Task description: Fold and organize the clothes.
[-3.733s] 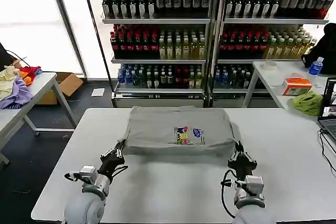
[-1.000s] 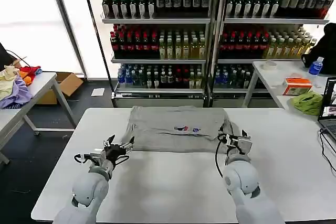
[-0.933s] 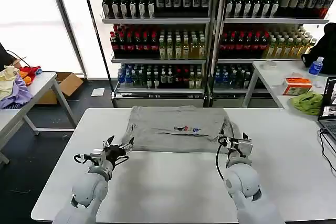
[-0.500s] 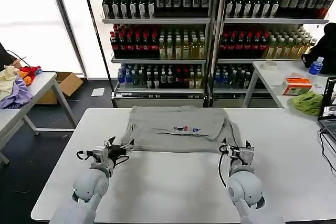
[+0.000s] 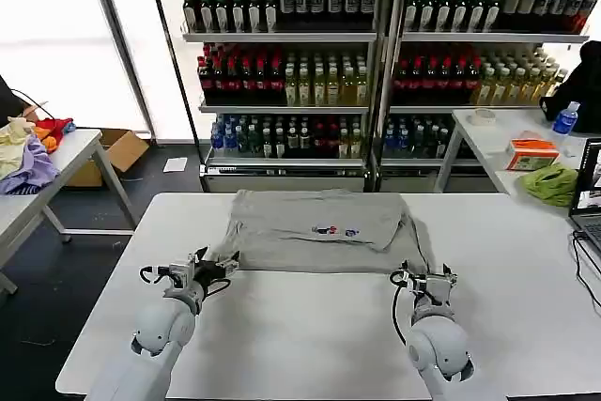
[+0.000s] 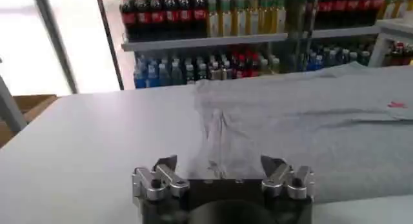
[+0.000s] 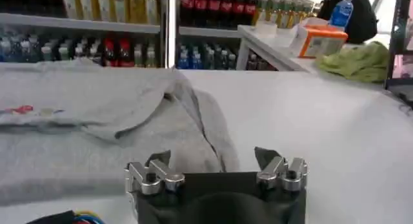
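**Both grippers free at the shirt's near hem**

I see the grey shirt lying folded across the far middle of the white table, its small multicoloured print facing up. Its near edge runs roughly straight across the table; at the right end a loose flap of cloth trails down toward me.

My left gripper sits low over the table just off the shirt's near-left corner, fingers spread and holding nothing. In the left wrist view the left gripper has both fingertips parted, with the shirt's edge just beyond them and bare tabletop off to the side.

My right gripper hangs just at the bottom end of the trailing flap, also spread wide and empty. From the right wrist view the right gripper points at the rumpled fold, with the shirt on one side and open white surface on the other.

The near half of the table is bare. A laptop sits at the right edge, well apart from the shirt.
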